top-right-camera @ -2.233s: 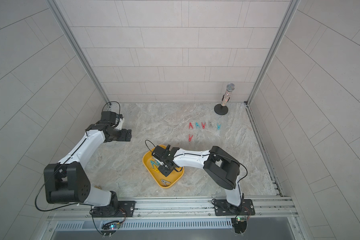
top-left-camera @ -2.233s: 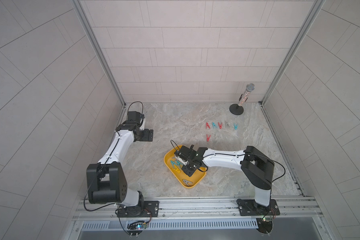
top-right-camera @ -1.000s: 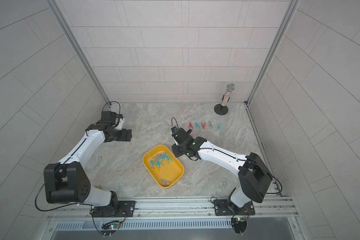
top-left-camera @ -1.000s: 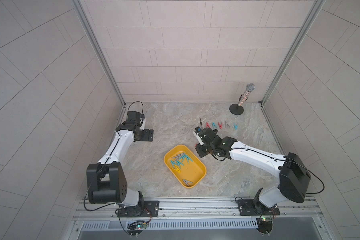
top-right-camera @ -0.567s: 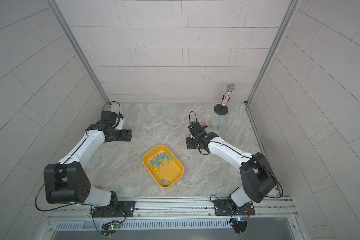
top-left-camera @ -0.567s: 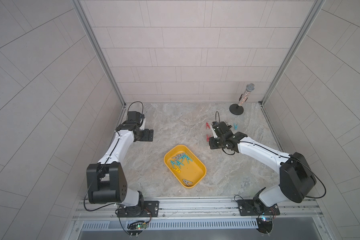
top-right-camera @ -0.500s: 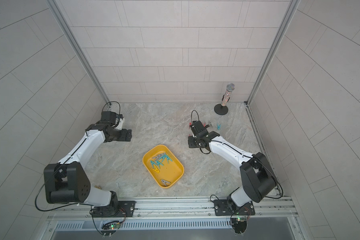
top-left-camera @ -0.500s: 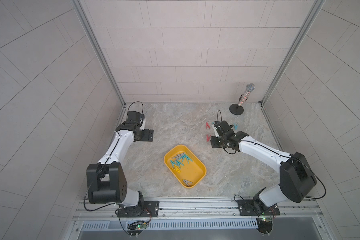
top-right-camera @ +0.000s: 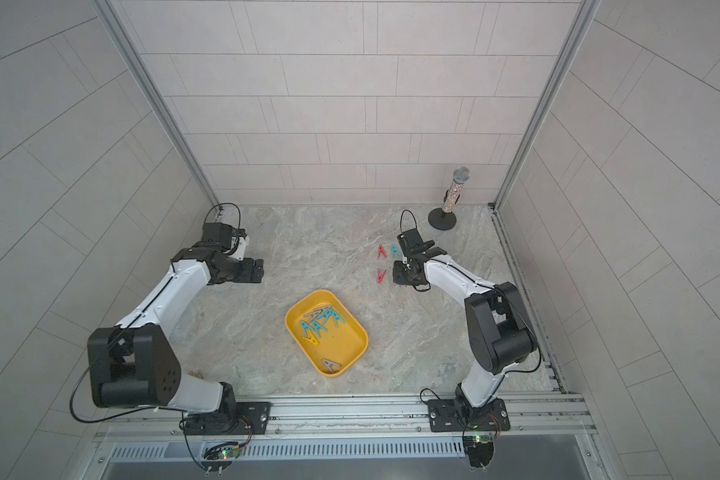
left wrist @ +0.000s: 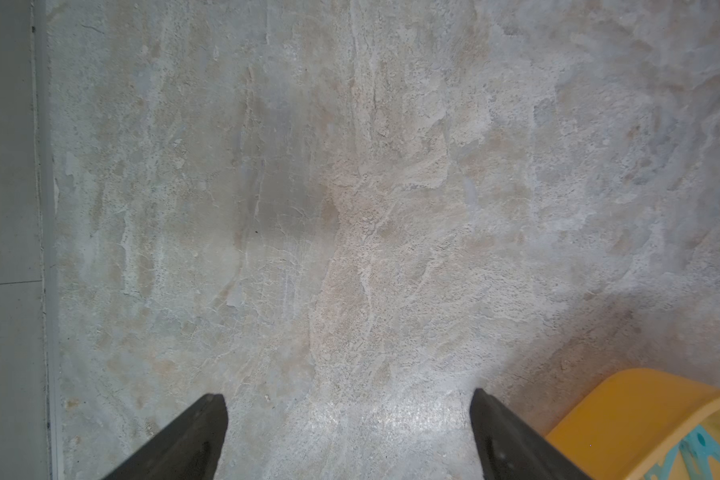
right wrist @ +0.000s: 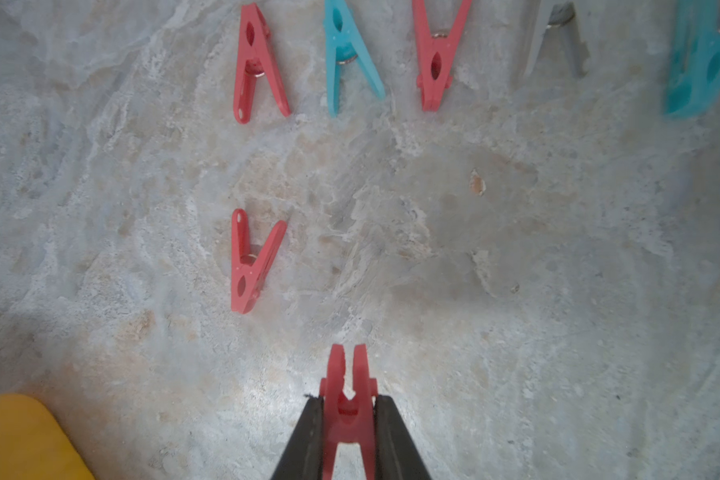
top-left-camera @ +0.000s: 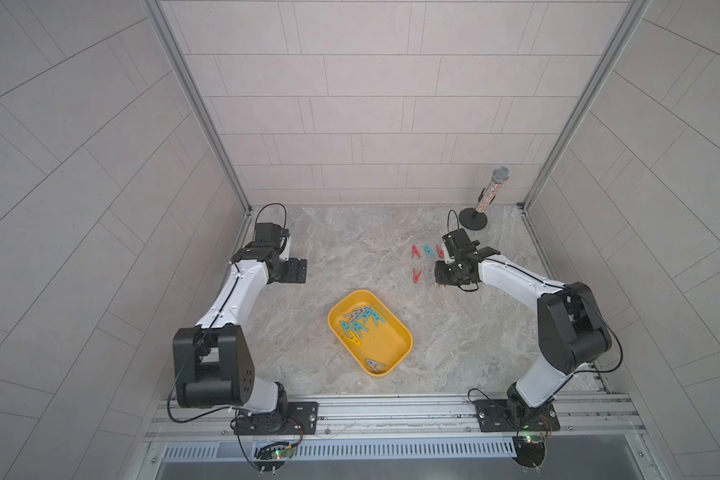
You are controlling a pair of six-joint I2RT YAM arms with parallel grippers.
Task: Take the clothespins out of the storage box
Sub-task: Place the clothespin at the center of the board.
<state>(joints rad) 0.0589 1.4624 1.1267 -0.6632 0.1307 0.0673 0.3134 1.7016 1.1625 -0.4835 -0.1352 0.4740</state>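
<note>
The yellow storage box point(top-left-camera: 393, 347) point(top-right-camera: 348, 338) lies mid-table, holding several teal clothespins point(top-left-camera: 360, 326), a yellow one point(top-left-camera: 352, 341) and a grey one point(top-left-camera: 374, 365). My right gripper point(top-left-camera: 443, 279) point(right wrist: 347, 401) is shut on a red clothespin point(right wrist: 346, 374), low over the table beside a lone red clothespin point(right wrist: 252, 262). Beyond it runs a row of clothespins: red point(right wrist: 256, 66), teal point(right wrist: 348, 58), red point(right wrist: 437, 54), grey point(right wrist: 555, 37), teal point(right wrist: 699, 62). My left gripper point(top-left-camera: 298, 271) point(left wrist: 348, 399) hangs open and empty over bare table at the back left, with a corner of the storage box point(left wrist: 641, 411) beside it.
A glittery microphone on a round black stand point(top-left-camera: 489, 195) is in the back right corner, just behind the row. Walls and metal posts close the table on three sides; the arm bases sit on a rail along the front edge.
My right gripper has carried the red clothespin from near the box toward the back right, stopping beside the lone red one below the row. The left arm has not moved.
</note>
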